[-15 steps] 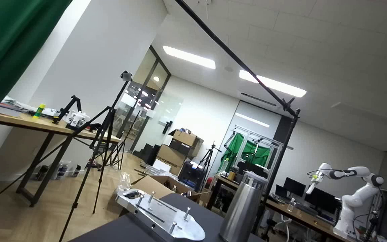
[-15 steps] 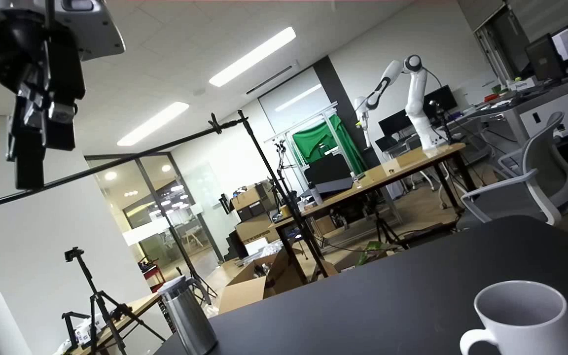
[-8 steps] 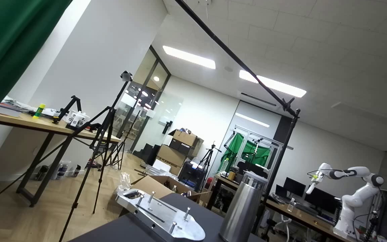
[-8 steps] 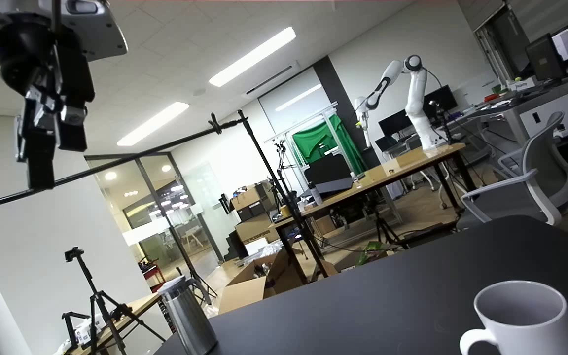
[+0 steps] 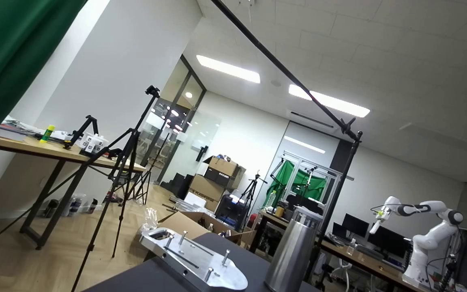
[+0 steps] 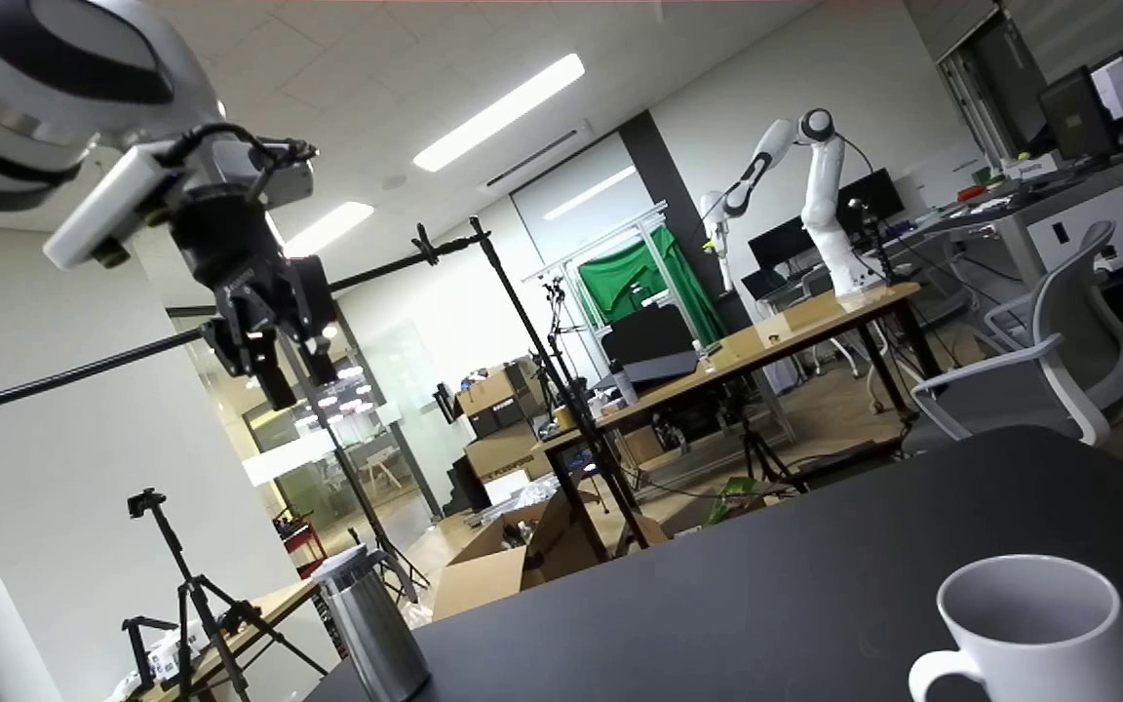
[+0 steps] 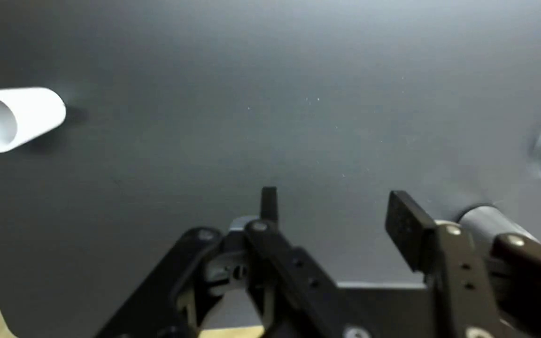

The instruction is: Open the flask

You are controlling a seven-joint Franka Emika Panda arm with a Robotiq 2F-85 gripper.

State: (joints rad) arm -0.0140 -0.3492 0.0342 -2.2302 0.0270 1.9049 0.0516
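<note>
The empty Robotiq gripper [image 7: 331, 206] hangs spread above the black tabletop [image 6: 766, 604], leaving room, I judge, for the lid [image 5: 309, 213] of the steel flask [image 5: 292, 256], seemingly closed

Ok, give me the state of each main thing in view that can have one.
Gripper: open, holding nothing.
Stainless-steel flask: upright, lid on; whether latched, can't tell.
White mug: upright; contents can't be told, inner bottom hidden.
Foremost cardboard box: open.
Ceiling lights: on.
White-screened monitor: on.
</note>
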